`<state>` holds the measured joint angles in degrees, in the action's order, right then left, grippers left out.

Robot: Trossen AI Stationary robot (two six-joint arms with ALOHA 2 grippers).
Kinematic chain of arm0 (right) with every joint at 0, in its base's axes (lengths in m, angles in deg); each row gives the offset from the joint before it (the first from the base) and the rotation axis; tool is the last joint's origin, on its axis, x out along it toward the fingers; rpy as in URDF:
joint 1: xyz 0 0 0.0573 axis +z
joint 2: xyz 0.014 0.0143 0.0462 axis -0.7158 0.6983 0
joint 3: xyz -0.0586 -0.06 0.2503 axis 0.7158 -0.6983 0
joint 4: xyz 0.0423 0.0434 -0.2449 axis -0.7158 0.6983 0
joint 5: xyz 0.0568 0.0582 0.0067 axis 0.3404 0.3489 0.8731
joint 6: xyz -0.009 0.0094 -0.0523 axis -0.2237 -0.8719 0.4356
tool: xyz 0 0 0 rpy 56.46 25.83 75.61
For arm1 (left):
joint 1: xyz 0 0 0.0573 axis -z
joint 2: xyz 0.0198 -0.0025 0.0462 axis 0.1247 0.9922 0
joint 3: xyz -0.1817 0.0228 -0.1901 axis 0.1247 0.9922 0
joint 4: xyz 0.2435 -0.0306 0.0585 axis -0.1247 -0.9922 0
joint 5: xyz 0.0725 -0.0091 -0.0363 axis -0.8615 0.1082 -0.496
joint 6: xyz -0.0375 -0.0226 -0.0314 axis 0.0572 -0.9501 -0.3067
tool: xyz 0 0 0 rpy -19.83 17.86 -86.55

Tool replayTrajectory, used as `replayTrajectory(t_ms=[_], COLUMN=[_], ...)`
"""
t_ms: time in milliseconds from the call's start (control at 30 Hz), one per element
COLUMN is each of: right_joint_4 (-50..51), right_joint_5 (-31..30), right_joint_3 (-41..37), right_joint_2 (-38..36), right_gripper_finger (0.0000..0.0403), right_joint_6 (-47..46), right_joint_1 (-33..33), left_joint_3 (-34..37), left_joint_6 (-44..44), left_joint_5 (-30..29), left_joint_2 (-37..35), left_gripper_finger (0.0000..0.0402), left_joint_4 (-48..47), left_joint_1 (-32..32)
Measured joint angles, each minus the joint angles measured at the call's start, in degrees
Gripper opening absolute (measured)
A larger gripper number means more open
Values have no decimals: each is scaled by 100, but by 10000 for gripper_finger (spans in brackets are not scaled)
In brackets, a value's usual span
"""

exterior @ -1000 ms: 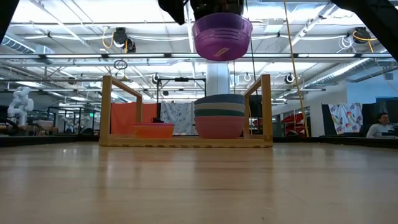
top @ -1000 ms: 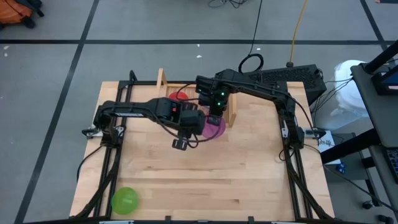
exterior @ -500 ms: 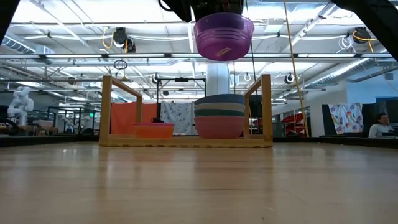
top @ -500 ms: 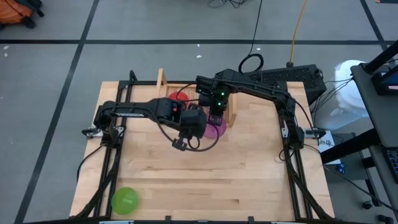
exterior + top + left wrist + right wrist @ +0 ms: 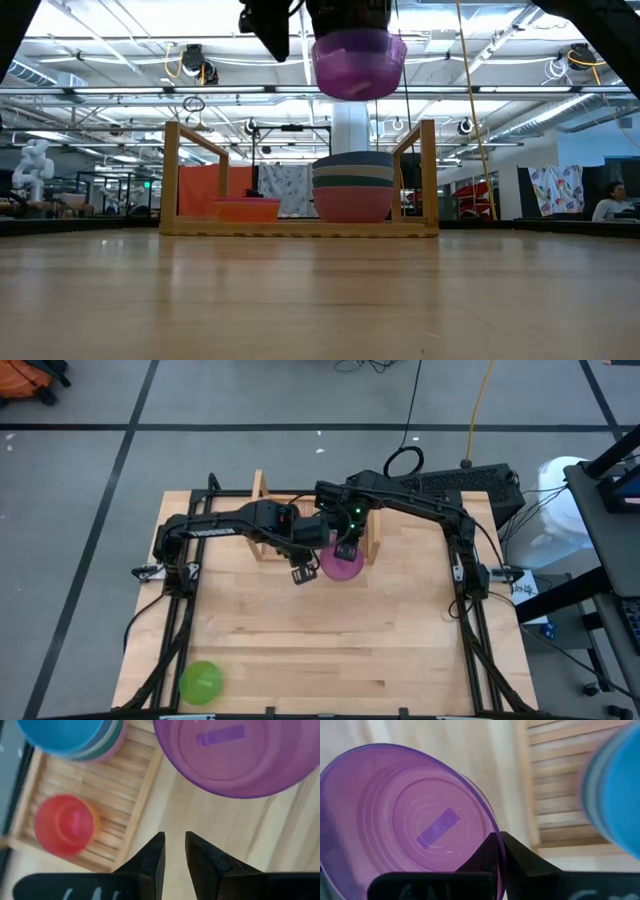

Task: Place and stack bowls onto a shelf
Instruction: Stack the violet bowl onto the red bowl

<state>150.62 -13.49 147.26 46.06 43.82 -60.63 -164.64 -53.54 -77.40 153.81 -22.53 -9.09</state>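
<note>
**Purple bowl hanging above the shelf, waiting to go on the stack**

The right gripper (image 5: 497,852) is pinching the rim of the purple bowl (image 5: 410,815), its two fingers clamped on either side of the thin plastic wall. It is holding the bowl high over the front edge of the shelf (image 5: 300,227), mouth up. The left gripper (image 5: 174,851) is hanging just beside the bowl, holding nothing, its fingers nearly together with only a narrow gap showing.

On the shelf, a stack topped by the blue bowl (image 5: 354,160) is sitting against one upright board, and the red-magenta bowl (image 5: 62,824) is resting on the slats beside it. The green bowl (image 5: 200,682) is lying well apart from the shelf, near the table's front corner.

To do this step well, the right arm likely needs to carry the bowl over the stack, keep it level, and lower it straight, so the rim clears the upright board. Releasing only once the bowl is nesting should stop it tipping. The left arm is crowding the path and would do best to hang clear.
</note>
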Motion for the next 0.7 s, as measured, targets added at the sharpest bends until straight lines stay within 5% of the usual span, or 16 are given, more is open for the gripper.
replayTrajectory(t_ms=[533,700], right_joint_4=[-116,-381], right_joint_5=[-1940,-2397], right_joint_3=[0,0], right_joint_2=[-2,-2], right_gripper_finger=[0,0], right_joint_6=[-883,-1106], right_joint_1=[24,100], left_joint_3=[2,2], left_joint_6=[-3390,-4111], left_joint_5=[-279,-1076], left_joint_2=[-11,-13], left_gripper_finger=[81,81], left_joint_4=[231,325], left_joint_1=[244,429])
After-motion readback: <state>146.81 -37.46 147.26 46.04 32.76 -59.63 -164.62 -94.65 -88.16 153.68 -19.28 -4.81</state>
